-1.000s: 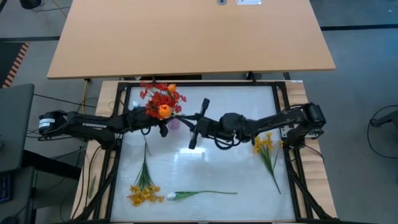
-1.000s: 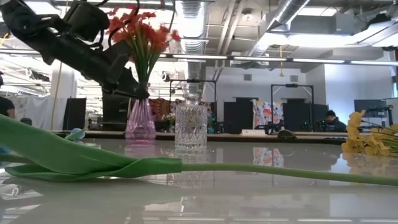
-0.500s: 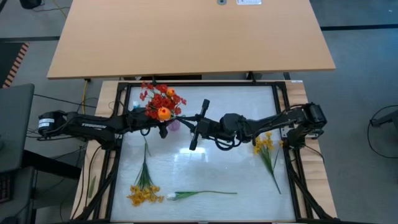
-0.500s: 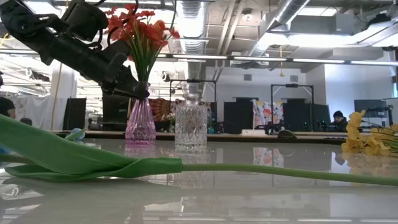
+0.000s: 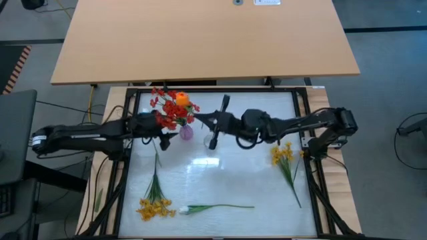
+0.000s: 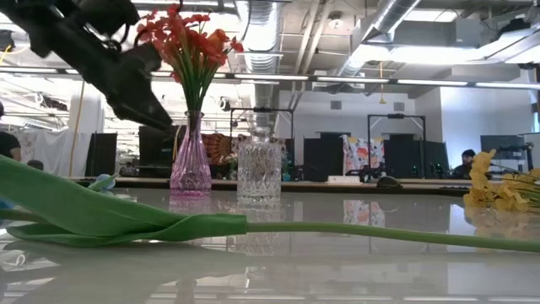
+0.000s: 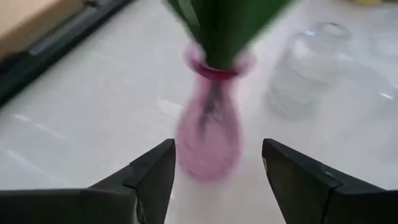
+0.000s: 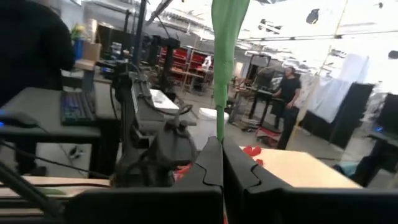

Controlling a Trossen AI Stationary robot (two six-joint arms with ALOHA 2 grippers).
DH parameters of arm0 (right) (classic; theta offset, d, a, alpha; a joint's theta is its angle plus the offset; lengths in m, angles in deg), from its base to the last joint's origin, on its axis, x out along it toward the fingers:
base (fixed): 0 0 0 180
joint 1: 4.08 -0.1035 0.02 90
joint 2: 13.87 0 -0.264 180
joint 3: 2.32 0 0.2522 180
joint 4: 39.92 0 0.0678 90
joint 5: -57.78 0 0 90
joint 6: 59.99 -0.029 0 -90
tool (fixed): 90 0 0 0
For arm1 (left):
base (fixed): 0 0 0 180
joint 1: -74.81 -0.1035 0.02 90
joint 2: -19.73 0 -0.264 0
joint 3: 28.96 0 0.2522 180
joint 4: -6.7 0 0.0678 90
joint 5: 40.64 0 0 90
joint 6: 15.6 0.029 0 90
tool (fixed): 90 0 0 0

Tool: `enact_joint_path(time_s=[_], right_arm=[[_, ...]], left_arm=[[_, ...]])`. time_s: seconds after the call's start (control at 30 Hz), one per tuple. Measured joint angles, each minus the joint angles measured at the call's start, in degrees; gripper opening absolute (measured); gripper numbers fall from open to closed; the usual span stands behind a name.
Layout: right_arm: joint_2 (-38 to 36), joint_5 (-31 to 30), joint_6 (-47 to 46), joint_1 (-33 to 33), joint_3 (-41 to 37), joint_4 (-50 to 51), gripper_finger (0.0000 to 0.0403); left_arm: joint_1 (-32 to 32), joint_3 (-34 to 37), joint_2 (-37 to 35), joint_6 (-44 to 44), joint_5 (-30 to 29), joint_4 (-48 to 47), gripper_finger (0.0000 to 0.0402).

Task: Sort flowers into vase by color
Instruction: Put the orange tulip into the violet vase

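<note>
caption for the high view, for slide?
Left gripper open beside the pink vase of red flowers; right gripper shut.

The left gripper is now open and is still beside the red flowers in the high view. The right gripper is now higher in that frame, a little farther from the pink vase.

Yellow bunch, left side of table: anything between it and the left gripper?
Nothing visible. The left gripper is open by the pink vase. Only bare tabletop separates it from the yellow bunch. The white tulip lies beside the blossoms, not between.
</note>
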State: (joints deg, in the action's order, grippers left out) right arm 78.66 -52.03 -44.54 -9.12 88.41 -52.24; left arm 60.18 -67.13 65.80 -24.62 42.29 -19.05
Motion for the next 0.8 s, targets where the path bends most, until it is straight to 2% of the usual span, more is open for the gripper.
enact_joint_path(time_s=[0.13,0.27,0.37,0.43,0.5,0.67,0.73,0.8], right_arm=[[-2.7,5.1,-2.1,1.9,0.0,3.2,0.0016],[-4.1,6.1,-1.7,3.5,0.0,4.4,0.0016],[-4.2,9.2,-2.2,4.9,0.0,4.1,0.0016],[-4.2,11.4,-3.6,5.5,0.0,3.3,0.0016],[-4.2,13.7,-5.3,6.0,0.0,2.2,0.0016],[-4.2,24.7,-11.6,7.2,0.0,-5.9,0.0016],[-3.2,28.4,-14.4,7.9,0.0,-13.0,0.0016],[-1.9,29.9,-19.0,8.3,0.0,-19.9,0.0017]], left_arm=[[0.1,-3.5,-3.9,-1.4,7.3,-11.8,0.0227],[0.6,-7.3,-6.3,-4.4,8.2,-21.4,0.0227],[1.0,-10.6,-8.0,-5.8,8.4,-25.5,0.0227],[1.5,-13.2,-9.1,-6.5,10.7,-26.7,0.0227],[1.9,-15.3,-10.1,-8.2,17.1,-27.0,0.0227],[2.2,-20.0,-11.6,-17.8,39.6,-26.4,0.0227],[2.2,-21.6,-12.2,-20.9,44.5,-23.9,0.0226],[2.2,-23.5,-12.9,-22.9,45.5,-17.9,0.0226]])
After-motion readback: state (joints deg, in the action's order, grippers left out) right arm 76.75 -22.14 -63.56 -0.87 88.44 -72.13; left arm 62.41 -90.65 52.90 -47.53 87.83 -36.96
